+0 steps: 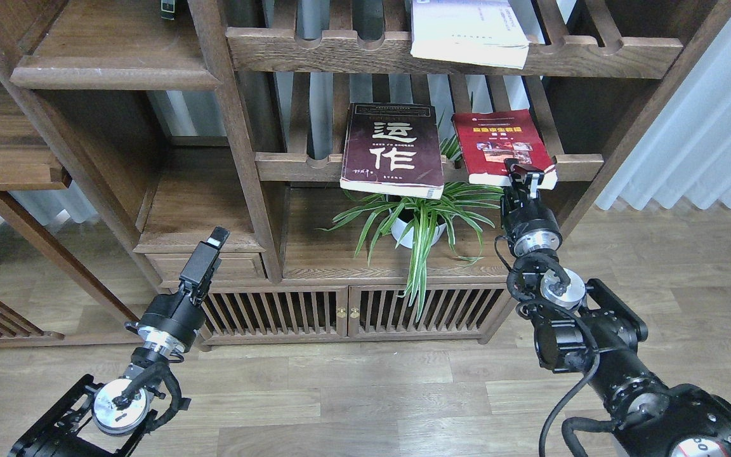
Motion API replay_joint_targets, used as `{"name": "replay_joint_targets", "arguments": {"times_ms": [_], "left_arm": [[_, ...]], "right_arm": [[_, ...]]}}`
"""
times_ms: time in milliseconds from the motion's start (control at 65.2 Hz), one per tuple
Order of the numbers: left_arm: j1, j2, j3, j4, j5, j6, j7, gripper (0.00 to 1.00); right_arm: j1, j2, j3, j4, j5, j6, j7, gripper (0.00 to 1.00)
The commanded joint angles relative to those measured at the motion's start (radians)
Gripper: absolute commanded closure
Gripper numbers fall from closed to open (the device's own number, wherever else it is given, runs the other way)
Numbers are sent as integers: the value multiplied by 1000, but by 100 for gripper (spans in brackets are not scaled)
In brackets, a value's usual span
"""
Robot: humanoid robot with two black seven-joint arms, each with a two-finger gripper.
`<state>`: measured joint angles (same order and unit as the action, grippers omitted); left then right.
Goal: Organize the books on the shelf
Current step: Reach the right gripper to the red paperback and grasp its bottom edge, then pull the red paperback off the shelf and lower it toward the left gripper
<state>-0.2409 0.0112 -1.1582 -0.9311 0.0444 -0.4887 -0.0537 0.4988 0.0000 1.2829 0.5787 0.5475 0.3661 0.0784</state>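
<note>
Maroon book [392, 151] lies left of red book [500, 147], above plant [417, 222].

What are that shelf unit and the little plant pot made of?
The shelf unit looks like dark-stained wood with a matte finish: grain lines show on its boards. The pot seems glazed white ceramic, perhaps plastic; leaves hide most of it.

Maroon book [393, 149]: large white Chinese characters on cover, lying cover-up on the middle slatted shelf, near edge overhanging the notched rail. Red book [499, 143]: yellow title, small photos, lying cover-up just right of the maroon book, apart from it. White book [467, 28]: pale cover, lying flat on the upper slatted shelf, overhanging its rail.
</note>
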Motion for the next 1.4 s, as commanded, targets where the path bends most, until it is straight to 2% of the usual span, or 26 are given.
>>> {"name": "replay_joint_targets", "arguments": {"times_ms": [0,31,46,184,399,552,644,843,1012,1104,1119,1181,1196,1273,1349,1380], "left_arm": [[0,-4,0,0,0,0,1,0],[0,-4,0,0,0,0,0,0],[2,-4,0,2,0,0,0,0],[3,-8,0,2,0,0,1,0],[3,-8,2,2,0,0,3,0],[6,-8,0,2,0,0,1,0],[11,-8,5,3,0,0,3,0],[31,-11,18,2,0,0,3,0],[67,-10,66,3,3,0,14,0],[92,-11,92,2,3,0,80,0],[97,-11,91,0,3,0,109,0],[98,-11,75,2,3,0,178,0],[98,-11,71,0,2,0,214,0],[98,-11,60,-9,0,0,307,0],[100,-11,45,-32,0,0,356,0],[100,-11,41,-35,0,0,357,0]], "right_arm": [[-84,0,7,162,55,60,-2,96],[-118,0,7,226,72,63,-2,96],[-187,0,7,347,90,72,1,96],[-311,0,4,529,94,121,3,95],[-454,-25,-42,647,86,123,-8,96],[-586,-84,-129,763,84,123,-8,97],[-652,-115,-178,811,80,123,-6,97],[-787,-178,-214,813,78,123,0,97],[-819,-209,-234,797,77,123,-6,97],[-804,-230,-309,768,71,123,-6,97],[-799,-236,-330,757,69,123,-6,97],[-773,-241,-370,736,65,123,-6,98],[-757,-241,-388,727,60,123,-5,98],[-714,-241,-436,707,40,123,0,98],[-678,-232,-471,693,29,123,1,98],[-669,-230,-478,690,28,123,0,98]]}}
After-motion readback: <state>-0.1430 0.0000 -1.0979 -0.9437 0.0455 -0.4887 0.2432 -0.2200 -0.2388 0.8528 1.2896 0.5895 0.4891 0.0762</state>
